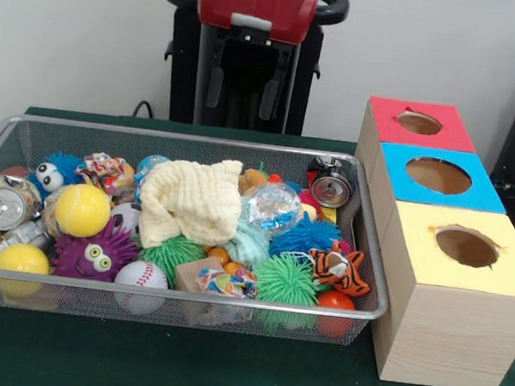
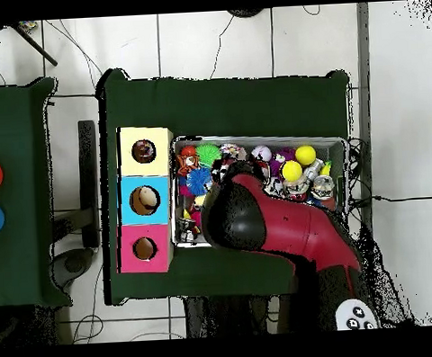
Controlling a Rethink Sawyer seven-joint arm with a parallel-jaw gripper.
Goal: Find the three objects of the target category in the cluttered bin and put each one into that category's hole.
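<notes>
Searching step, by the look of it, with nothing yet carried toward the boxes. Target category not given, so candidates only: in the bin (image 1: 199,136), a baseball (image 1: 141,278) at the near wall, a yellow ball (image 1: 82,210) at the left beside a can (image 1: 5,205), a second can (image 1: 331,189) at the far right corner, spiky toys across the middle. Best to clear the cream cloth (image 1: 191,200) first, draped over the centre and probably hiding more. Then pick whatever lies on top and free, coming straight down to avoid dragging neighbours. Keep clear of the mesh walls. For the drop, centre over the right hole among red box (image 1: 388,114), blue box (image 1: 397,165) and yellow box (image 1: 417,245), all just beside the bin's right end, and release low so nothing bounces off a rim. From the front: full clutter open to sight, the red gripper at the top centre, fingers pointing down over the bin. From overhead: arm (image 2: 276,223) lying across the bin's middle and covering much of the contents, but all three holes shown from straight above, each seemingly empty. Gripper hidden beneath the arm there; open, as the front view shows.
</notes>
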